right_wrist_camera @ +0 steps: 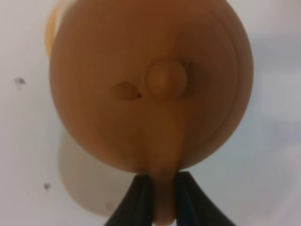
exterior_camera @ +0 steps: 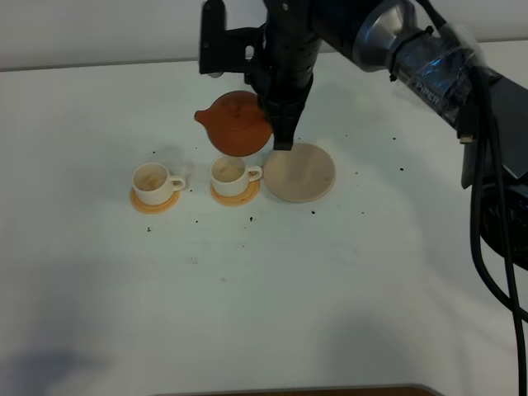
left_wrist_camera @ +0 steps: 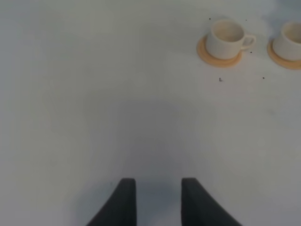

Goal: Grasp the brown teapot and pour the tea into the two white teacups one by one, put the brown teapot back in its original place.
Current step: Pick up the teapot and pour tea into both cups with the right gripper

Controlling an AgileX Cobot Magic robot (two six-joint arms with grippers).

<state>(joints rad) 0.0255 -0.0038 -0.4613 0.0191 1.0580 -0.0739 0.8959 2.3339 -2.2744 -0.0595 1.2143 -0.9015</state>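
My right gripper [exterior_camera: 282, 140] is shut on the straight handle of the brown teapot [exterior_camera: 235, 124], which hangs above the table with its spout pointing left. The pot hovers just behind the right-hand white teacup [exterior_camera: 228, 172]; the other teacup [exterior_camera: 153, 181] stands further left. To the right lies the bare pale beige saucer [exterior_camera: 300, 172]. In the right wrist view the teapot [right_wrist_camera: 150, 84] fills the frame, and my gripper [right_wrist_camera: 162, 202] pinches its handle. My left gripper [left_wrist_camera: 154, 200] stands open over bare table, well away from both teacups [left_wrist_camera: 226, 37] [left_wrist_camera: 289, 40].
Each cup sits on a small orange-tan coaster [exterior_camera: 154, 203] [exterior_camera: 233, 196]. Dark specks dot the white table [exterior_camera: 330, 289]. The right arm and its cables [exterior_camera: 487, 190] stretch in from the right edge. A dark strip marks the table's front edge [exterior_camera: 330, 390].
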